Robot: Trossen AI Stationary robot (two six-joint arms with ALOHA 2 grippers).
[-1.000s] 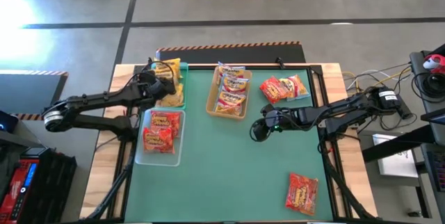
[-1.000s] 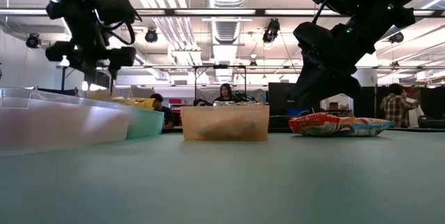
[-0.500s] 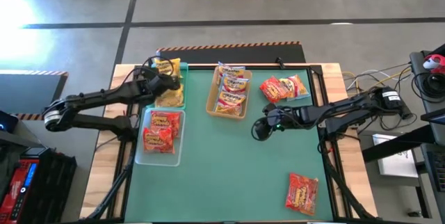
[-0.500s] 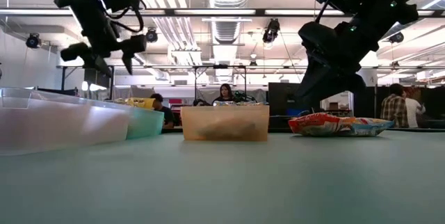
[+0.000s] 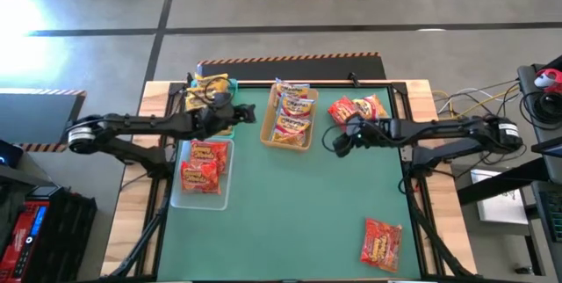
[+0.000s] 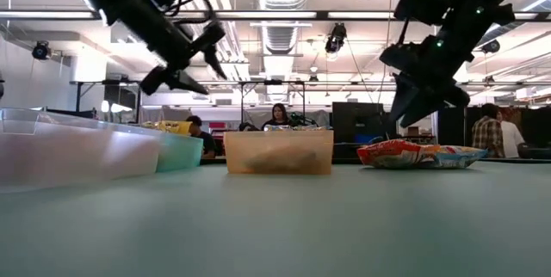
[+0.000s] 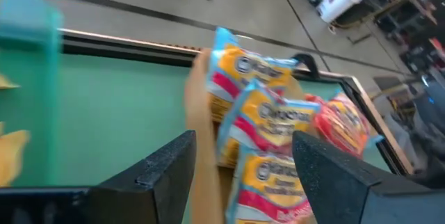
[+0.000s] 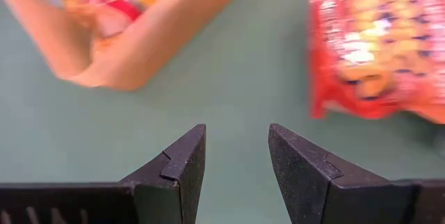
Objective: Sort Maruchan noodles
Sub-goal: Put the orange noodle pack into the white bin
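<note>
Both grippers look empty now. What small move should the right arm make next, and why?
Probably lower the right gripper onto the loose red packets beside it. Its fingers are open and empty, and those packets lie outside any tray.

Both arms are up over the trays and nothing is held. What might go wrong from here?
1. The right tool hangs open between the tan tray and the loose packets at the far right; coming down there, a finger might clip the tray wall or pinch two overlapping packets.
2. The left tool is also open beside the tan tray, so the arms may crowd each other.
3. The lone red packet at the near right corner may be missed.
</note>
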